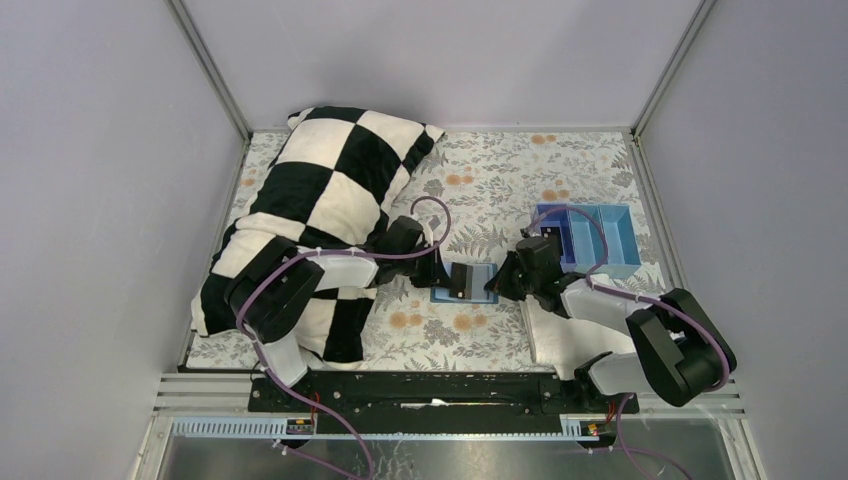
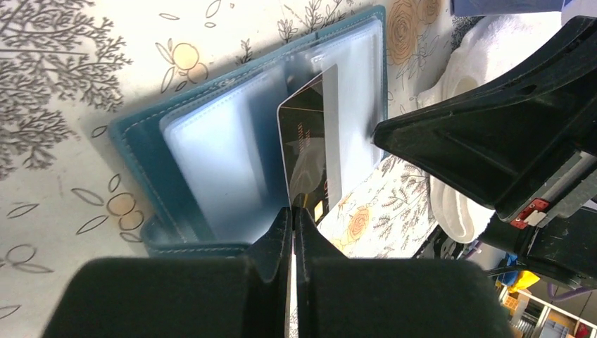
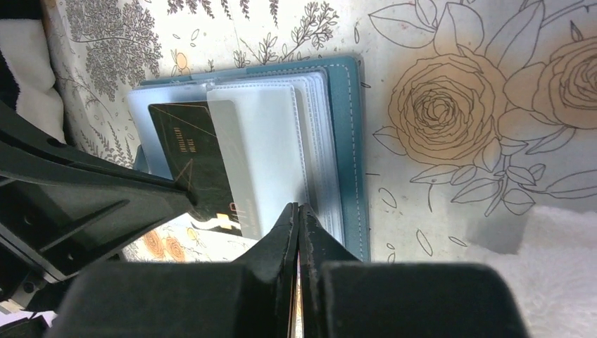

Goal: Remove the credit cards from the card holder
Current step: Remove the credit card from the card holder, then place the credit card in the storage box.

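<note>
Left end effector (image 2: 293,211): I pinch the black card (image 2: 306,141), partly out.
Right end effector (image 3: 297,209): clamped on card holder (image 3: 346,141) sleeve.
Done: no card free yet.

Right tool (image 3: 297,211) closed on open teal card holder (image 3: 348,141), dark card (image 3: 190,151) half out

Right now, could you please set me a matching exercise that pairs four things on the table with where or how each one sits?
Things:
1. black credit card
2. teal card holder
3. blue two-compartment bin
4. checkered pillow

Places or states:
A. lying open on the floral cloth
B. along the table's left side
C. partly out of a clear sleeve, pinched by the left gripper
D. on the right, beyond the right gripper

Pairs: 1-C, 2-A, 3-D, 4-B.
</note>
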Controlling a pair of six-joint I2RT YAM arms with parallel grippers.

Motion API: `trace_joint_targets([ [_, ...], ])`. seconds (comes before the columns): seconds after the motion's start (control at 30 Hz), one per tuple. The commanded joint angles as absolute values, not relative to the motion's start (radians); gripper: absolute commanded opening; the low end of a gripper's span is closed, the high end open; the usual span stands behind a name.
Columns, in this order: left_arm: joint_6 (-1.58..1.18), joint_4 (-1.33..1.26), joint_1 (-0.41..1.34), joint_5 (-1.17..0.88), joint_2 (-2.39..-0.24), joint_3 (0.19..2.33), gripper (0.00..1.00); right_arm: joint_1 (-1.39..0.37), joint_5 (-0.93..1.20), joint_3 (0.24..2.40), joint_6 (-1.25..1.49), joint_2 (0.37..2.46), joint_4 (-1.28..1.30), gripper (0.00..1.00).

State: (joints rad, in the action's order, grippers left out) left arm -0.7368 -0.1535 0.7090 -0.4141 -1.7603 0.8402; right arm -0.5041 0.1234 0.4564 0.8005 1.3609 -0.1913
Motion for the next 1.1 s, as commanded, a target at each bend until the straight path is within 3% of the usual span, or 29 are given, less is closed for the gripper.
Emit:
trace_joint_targets([
  [0.0, -0.682, -0.107, 0.681, -0.431, -1.700, 0.816, 0.00, -0.505, 0.065, 0.431, 0.764, 1.348, -0.048, 0.00],
  [0.2, -0.631, -0.006, 0.650, -0.429, -1.594, 0.853, 0.00, -0.499, 0.053, 0.511, 0.712, 1.257, 0.088, 0.00],
  [0.43, -0.603, 0.084, 0.643, -0.505, -1.458, 0.904, 0.00, -0.437, 0.163, 0.626, 0.630, 1.102, 0.151, 0.44],
  [0.67, -0.745, -0.126, 0.611, -0.734, -1.361, 0.863, 0.00, -0.355, 0.498, 0.616, 0.733, 1.037, -0.114, 0.70],
  [0.97, -0.971, -0.463, 0.576, -0.890, -1.352, 0.786, 0.00, -0.340, 0.765, 0.520, 1.006, 1.112, -0.610, 0.75],
  [1.07, -1.020, -0.543, 0.576, -0.900, -1.365, 0.766, 0.00, -0.341, 0.785, 0.493, 1.072, 1.129, -0.719, 0.67],
])
